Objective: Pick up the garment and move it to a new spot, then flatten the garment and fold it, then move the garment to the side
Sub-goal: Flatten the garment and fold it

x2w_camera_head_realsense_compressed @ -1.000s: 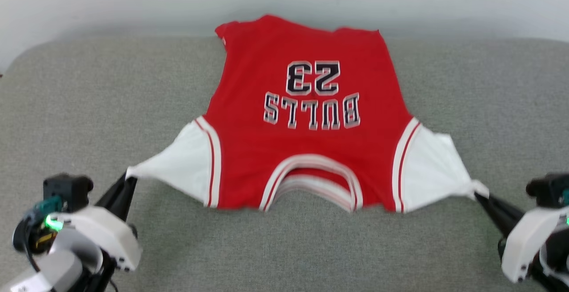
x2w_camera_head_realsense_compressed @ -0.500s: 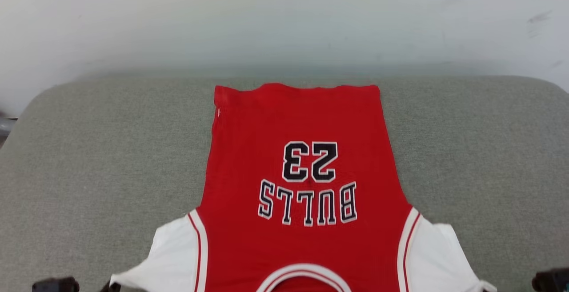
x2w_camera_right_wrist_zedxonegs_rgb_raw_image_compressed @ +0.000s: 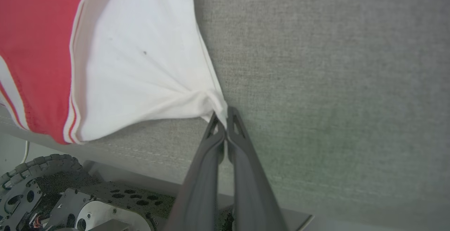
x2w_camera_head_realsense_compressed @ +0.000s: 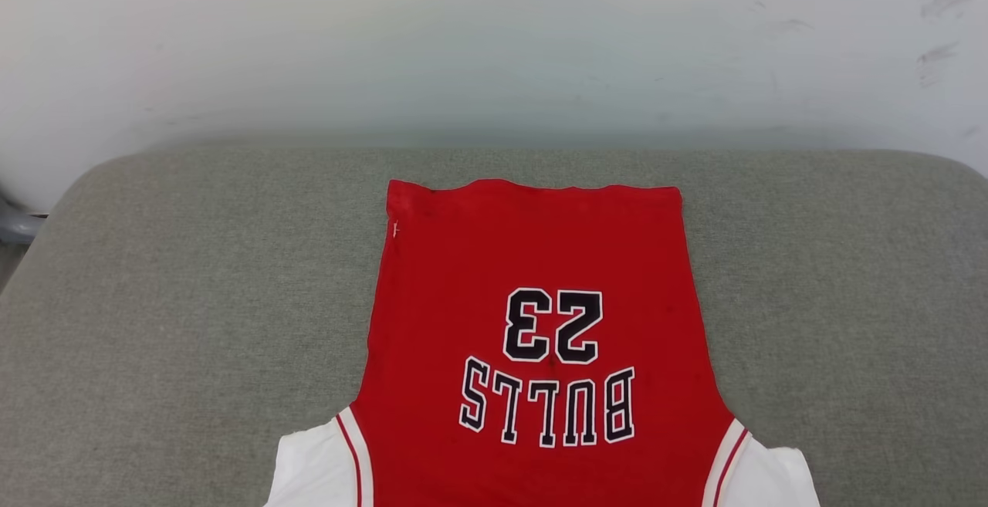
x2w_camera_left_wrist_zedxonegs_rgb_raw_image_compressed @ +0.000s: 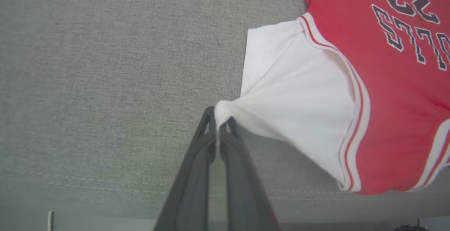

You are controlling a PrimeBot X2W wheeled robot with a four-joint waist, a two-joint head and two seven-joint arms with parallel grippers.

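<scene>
The garment (x2w_camera_head_realsense_compressed: 532,260) is a red shirt with white sleeves and upside-down "BULLS 23" lettering, spread flat on the grey cushion (x2w_camera_head_realsense_compressed: 193,275), hem toward the wall. Its collar end runs off the bottom of the head view. In the left wrist view my left gripper (x2w_camera_left_wrist_zedxonegs_rgb_raw_image_compressed: 219,118) is shut on the bunched tip of one white sleeve (x2w_camera_left_wrist_zedxonegs_rgb_raw_image_compressed: 295,97). In the right wrist view my right gripper (x2w_camera_right_wrist_zedxonegs_rgb_raw_image_compressed: 222,116) is shut on the pinched tip of the other white sleeve (x2w_camera_right_wrist_zedxonegs_rgb_raw_image_compressed: 140,69). Both sleeves are pulled taut away from the red body (x2w_camera_left_wrist_zedxonegs_rgb_raw_image_compressed: 397,83).
A pale wall (x2w_camera_head_realsense_compressed: 494,44) rises directly behind the cushion. The cushion's front edge (x2w_camera_right_wrist_zedxonegs_rgb_raw_image_compressed: 158,155) lies just under the right gripper, with my wheeled base (x2w_camera_right_wrist_zedxonegs_rgb_raw_image_compressed: 70,196) below it. Bare grey fabric stretches on both sides of the shirt.
The head camera has tilted up, so the shirt sits lower in the picture and both grippers have dropped out of that view. The shirt's hem now lies straighter and flatter.
</scene>
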